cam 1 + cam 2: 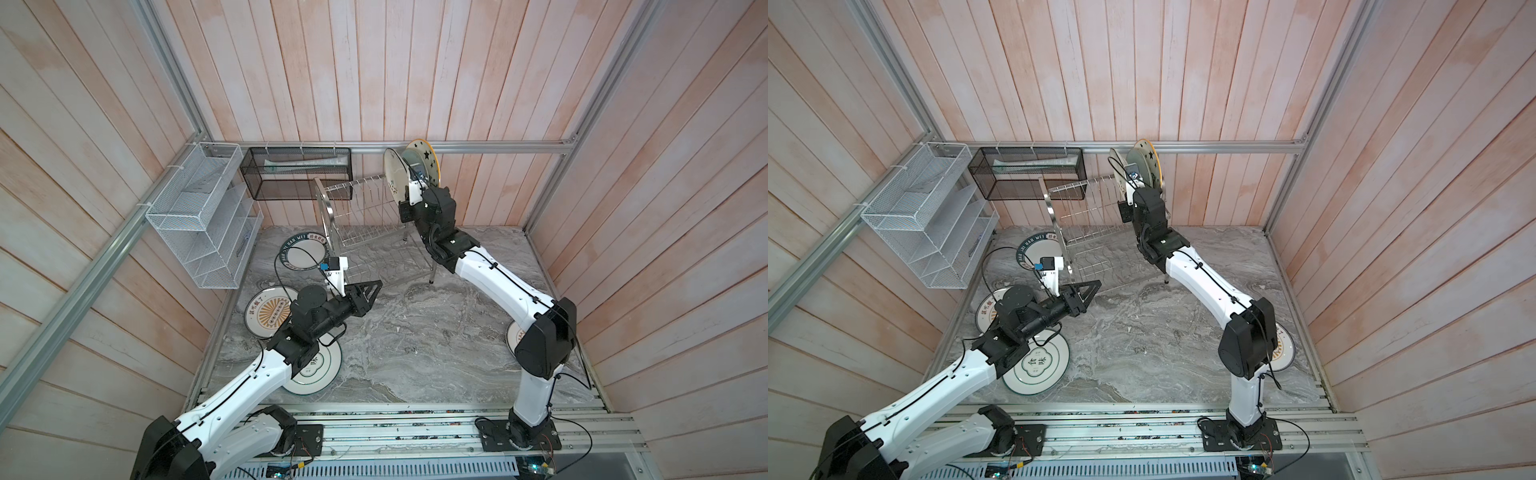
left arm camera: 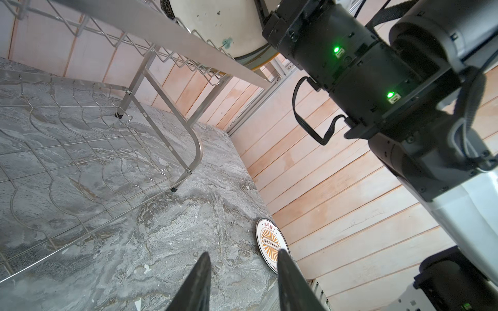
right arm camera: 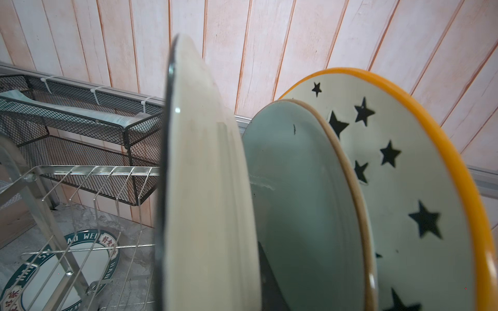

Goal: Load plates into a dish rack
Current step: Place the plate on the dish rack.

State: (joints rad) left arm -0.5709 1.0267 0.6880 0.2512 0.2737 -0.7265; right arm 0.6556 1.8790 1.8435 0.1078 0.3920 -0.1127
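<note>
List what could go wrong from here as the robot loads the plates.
The cream round ceramic plate in the right gripper stands close beside the pale blue round plate in the shiny steel wire dish rack; a knock could chip them.
The grip seems to be at the rim only, so the plate might slip.
The dark-rimmed lettered plate lies close by the rack's arched end; lifting it could snag the frame.

Shiny steel, glazed ceramic.
You see a polished wire dish rack (image 2: 161,29), glossy glazed plates (image 3: 301,202), a smooth grey-veined counter (image 1: 415,332) and matt wood-look wall planks (image 1: 415,62).
</note>
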